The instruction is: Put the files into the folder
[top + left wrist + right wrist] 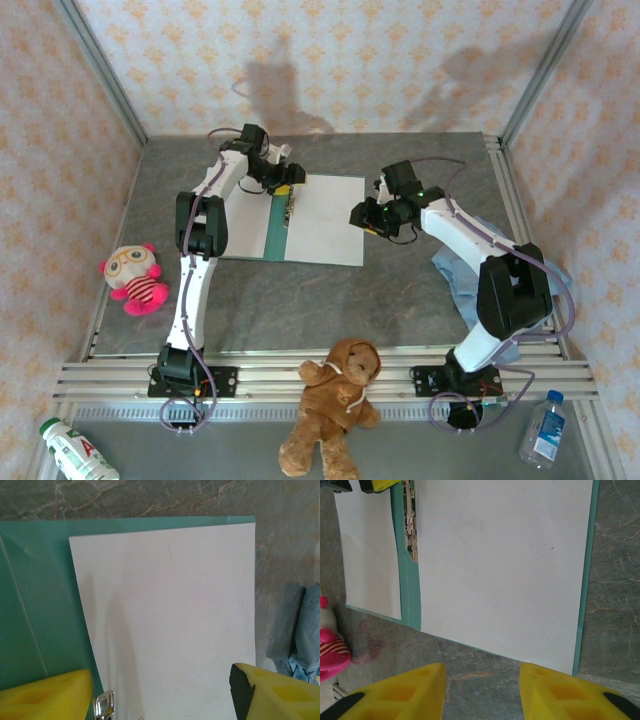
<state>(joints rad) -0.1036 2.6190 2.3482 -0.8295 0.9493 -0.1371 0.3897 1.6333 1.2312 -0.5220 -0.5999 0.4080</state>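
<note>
Teal folder [413, 605] open flat w/ white files [505, 565] on both halves.

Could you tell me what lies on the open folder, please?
The left sheet and right sheet each cover one half of the folder, a metal clip between them. Anything beneath the sheets is hidden.

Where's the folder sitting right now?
The folder lies open at the table's centre in the top view, a white sheet on each half, with the blue cloth to its right.
</note>
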